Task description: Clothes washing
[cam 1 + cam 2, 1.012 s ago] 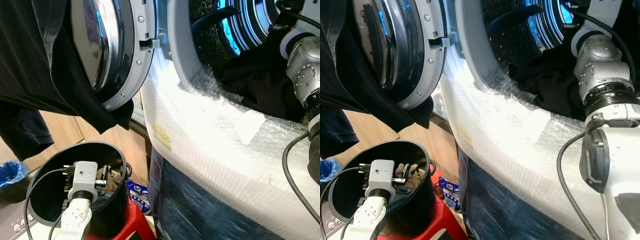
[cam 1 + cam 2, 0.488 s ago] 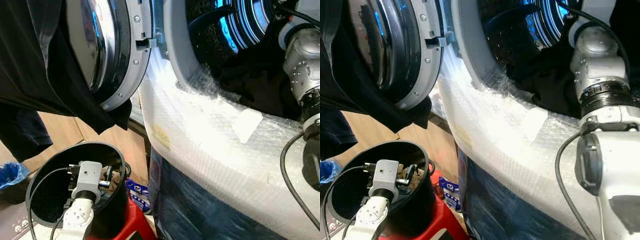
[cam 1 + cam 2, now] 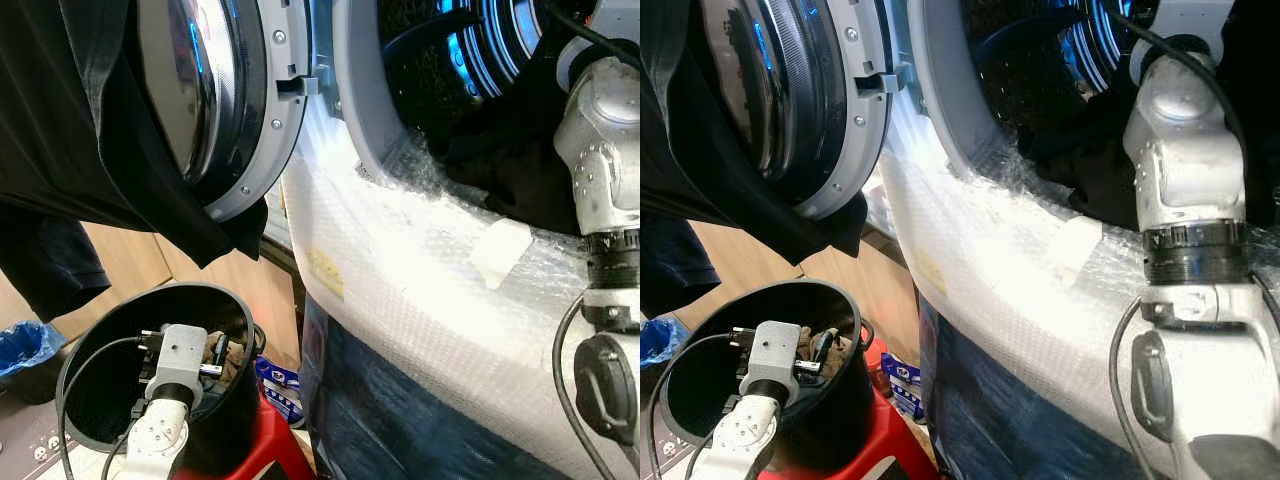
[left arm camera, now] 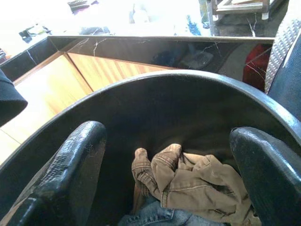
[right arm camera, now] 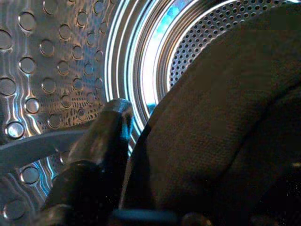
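With the right gripper [image 5: 117, 155] deep in the washer drum [image 5: 56, 56], jaws seemingly gripping a dark garment [image 5: 221, 117], and the left gripper [image 4: 164, 155] open over the black bucket [image 3: 200, 300], cloth could snag on the door rim at upper centre.

Black bucket [image 3: 235, 420] on a red stool [image 3: 268, 447], tan garment [image 4: 197, 181] bunched over blue denim [image 4: 155, 219] inside it, washer drum [image 5: 61, 70] holding dark clothes [image 3: 515, 165], bubble wrap [image 3: 420, 270] draped over the washer's front, wooden cabinet fronts beyond.
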